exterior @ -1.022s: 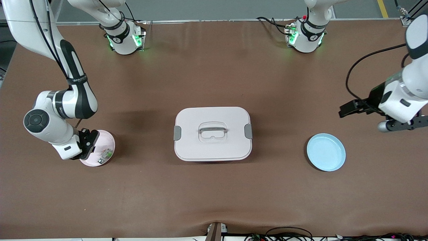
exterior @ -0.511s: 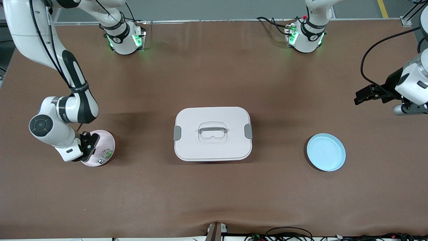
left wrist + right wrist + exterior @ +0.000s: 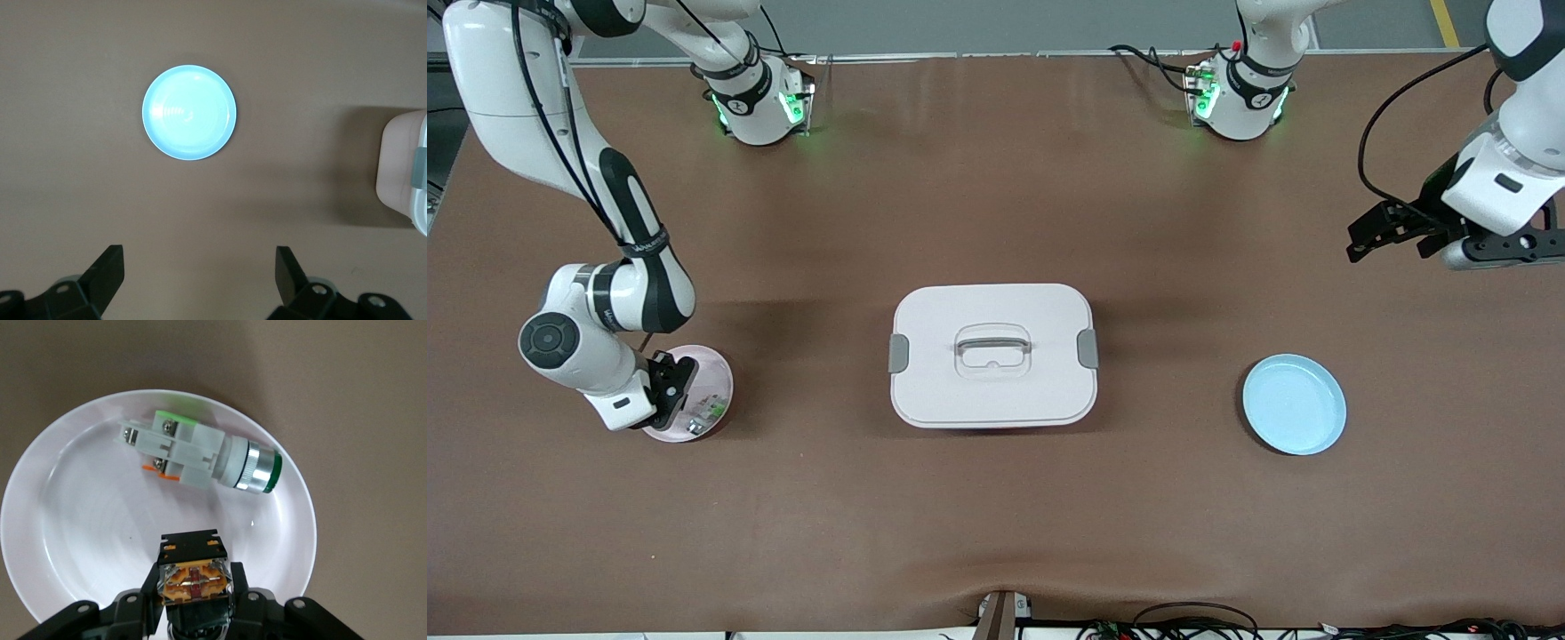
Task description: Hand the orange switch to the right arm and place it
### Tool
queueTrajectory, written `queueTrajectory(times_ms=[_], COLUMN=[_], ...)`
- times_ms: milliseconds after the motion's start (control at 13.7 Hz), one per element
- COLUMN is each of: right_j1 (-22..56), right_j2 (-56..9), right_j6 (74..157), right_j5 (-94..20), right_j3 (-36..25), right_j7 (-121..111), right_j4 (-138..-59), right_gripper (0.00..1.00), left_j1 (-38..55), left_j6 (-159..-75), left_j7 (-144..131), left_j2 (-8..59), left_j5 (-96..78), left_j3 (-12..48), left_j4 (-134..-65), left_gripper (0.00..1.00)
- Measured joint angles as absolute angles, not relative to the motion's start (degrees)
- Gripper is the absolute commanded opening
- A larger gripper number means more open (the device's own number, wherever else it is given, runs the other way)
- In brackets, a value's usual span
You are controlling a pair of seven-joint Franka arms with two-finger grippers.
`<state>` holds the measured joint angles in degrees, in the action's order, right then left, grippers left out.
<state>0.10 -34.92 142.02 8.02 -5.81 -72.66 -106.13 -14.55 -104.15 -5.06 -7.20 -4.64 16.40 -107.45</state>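
Note:
The orange switch (image 3: 193, 577), a small black block with an orange top, sits between the fingers of my right gripper (image 3: 195, 587), which is shut on it. The gripper (image 3: 667, 394) is low over the pink plate (image 3: 720, 378) at the right arm's end of the table. In the front view the gripper hides the switch. I cannot tell whether the switch rests on the plate (image 3: 80, 513) or hangs just above it. My left gripper (image 3: 1368, 238) is open and empty, up in the air over bare table at the left arm's end; the left wrist view shows it too (image 3: 198, 270).
A white-and-green component (image 3: 197, 457) lies on the same pink plate, beside the switch; it also shows in the front view (image 3: 710, 409). A white lidded box (image 3: 992, 355) stands mid-table. A light blue plate (image 3: 1294, 404) lies toward the left arm's end and below the left gripper (image 3: 189, 112).
The left arm has pulled its open gripper away from the blue plate toward its base. The right arm has shifted slightly, its gripper still over the pink plate.

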Motion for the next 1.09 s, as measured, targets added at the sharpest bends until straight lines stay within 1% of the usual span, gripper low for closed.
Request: queueTrajectory(times_ms=[292,438,511,584,803,1095], right_j1=[0.24,0.3,0.3,0.3,0.15,0.08], right_j2=[-35.83,-36.03,-36.08,-36.1,-36.25,-36.35], right_j6=[142.1,142.13,142.14,142.14,142.14,142.09], right_j5=[8.25,8.3,8.31,8.31,8.31,8.31], right_j3=[-5.59,-5.5,-5.48,-5.48,-5.63,-5.7], right_j7=[-72.69,-72.7,-72.7,-72.63,-71.87,-71.51], right_j4=[-106.14,-106.13,-106.13,-106.13,-106.12,-106.06], right_gripper=[0.0,0.0,0.22,0.99,1.0,1.0], left_j1=[-1.78,3.0,3.76,3.84,3.85,3.9], left_j6=[-104.49,-104.72,-104.78,-104.79,-103.26,-100.0], left_j7=[-4.21,-4.19,-4.1,-3.65,-2.07,-1.9], left_j2=[-7.2,-7.13,-7.02,-6.79,-4.89,0.27], left_j5=[-4.64,-4.13,-3.46,-3.09,-0.73,-0.06], left_j3=[3.64,-0.84,-1.59,-1.72,-1.74,-0.91], left_j4=[-107.37,-106.73,-106.02,-105.0,-101.4,-94.11], left_gripper=[1.0,1.0,1.0,1.0,1.0,1.0])
